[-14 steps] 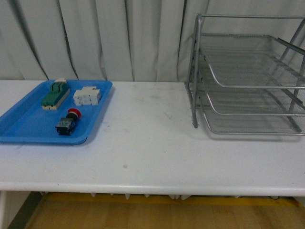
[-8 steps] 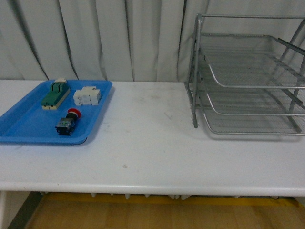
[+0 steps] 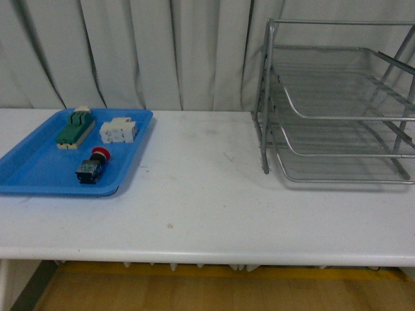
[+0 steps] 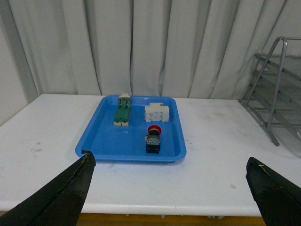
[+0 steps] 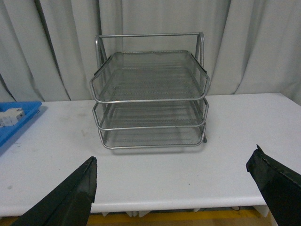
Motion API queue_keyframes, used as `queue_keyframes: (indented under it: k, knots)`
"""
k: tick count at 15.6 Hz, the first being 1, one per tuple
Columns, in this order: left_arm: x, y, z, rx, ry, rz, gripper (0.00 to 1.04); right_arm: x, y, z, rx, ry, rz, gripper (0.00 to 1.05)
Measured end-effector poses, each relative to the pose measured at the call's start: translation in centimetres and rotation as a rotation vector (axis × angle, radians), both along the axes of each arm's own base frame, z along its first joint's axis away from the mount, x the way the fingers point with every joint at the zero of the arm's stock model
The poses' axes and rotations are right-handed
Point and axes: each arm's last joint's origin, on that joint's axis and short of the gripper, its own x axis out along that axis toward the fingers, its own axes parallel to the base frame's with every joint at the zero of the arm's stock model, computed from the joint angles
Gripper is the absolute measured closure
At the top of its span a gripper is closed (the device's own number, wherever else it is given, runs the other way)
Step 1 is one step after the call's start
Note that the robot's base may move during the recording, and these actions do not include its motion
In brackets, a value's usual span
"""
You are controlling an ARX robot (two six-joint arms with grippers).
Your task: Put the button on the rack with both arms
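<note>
Pale pleated curtains (image 3: 130,52) hang behind a white desk (image 3: 207,201). The left gripper (image 4: 168,161) is spread wide and holds nothing. The small push-button with a red mushroom cap and black-and-blue body (image 4: 153,138) lies on its side straight ahead of it, well apart, inside a flat blue plastic tray (image 4: 101,136). The right gripper (image 5: 171,162) is equally wide and empty, facing the large silver three-tier wire-mesh rack (image 5: 150,94) well ahead of it.

The button's round cap may let it roll or twist out of a closing gripper, and the white blocky component (image 4: 156,112) just beyond it could get knocked. The rack stands far from the left gripper, so a pass between arms seems needed — a loose hold there would drop the button.
</note>
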Motion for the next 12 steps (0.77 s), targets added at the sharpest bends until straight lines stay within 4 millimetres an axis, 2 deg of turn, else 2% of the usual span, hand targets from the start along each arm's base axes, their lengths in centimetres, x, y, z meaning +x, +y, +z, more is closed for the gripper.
queue_keyframes:
  k: [9,10,12]
  knots:
    - [0.0,0.0,0.0,0.0,0.0,0.0,0.07,0.0,0.0,0.0,0.0,0.0,0.001,0.06]
    - [0.0,0.0,0.0,0.0,0.0,0.001,0.07,0.3,-0.2,0.6,0.053,-0.046,0.074,0.06]
    - [0.0,0.0,0.0,0.0,0.0,0.0,0.07,2.5,-1.9,1.5,0.183,-0.069,0.116,0.06]
